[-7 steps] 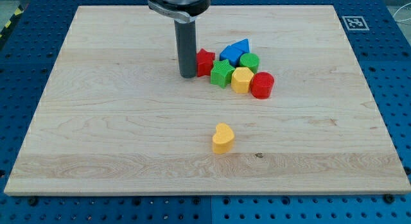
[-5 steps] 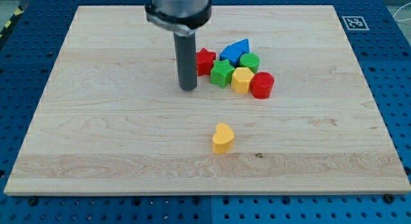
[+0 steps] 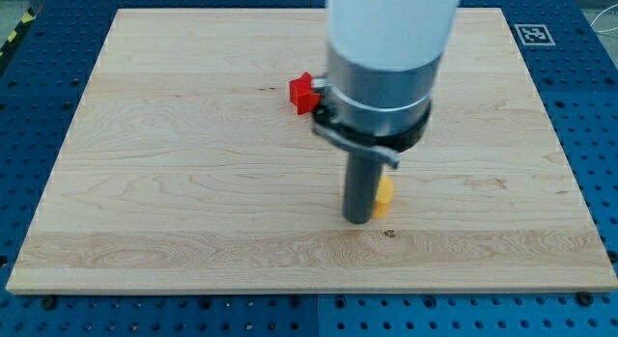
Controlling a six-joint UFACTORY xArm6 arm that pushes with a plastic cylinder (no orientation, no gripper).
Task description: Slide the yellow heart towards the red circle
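Camera view: one shot across a wooden board [image 3: 145,182], far edge at the top, near edge at the bottom.
Tip: my tip [image 3: 358,220] is down on the near half of the board, a little right of the middle.
Tool state: a plain rod, with no jaws to open or close, so it holds nothing and can only shove.
Yellow heart: only a sliver of the yellow heart [image 3: 384,196] shows, touching or just beside the rod's right side; its outline and long axis cannot be made out.
Red circle: hidden; the arm's body covers the middle of the board, so I cannot place it.
Other blocks: a red block [image 3: 303,92] peeks out at the arm's left, farther away; its shape is unclear.
Key relation: the heart lies right of my tip and a touch farther.
Judgement: a push from here would likely send the heart right and away, so the direction needs checking once the circle is visible.
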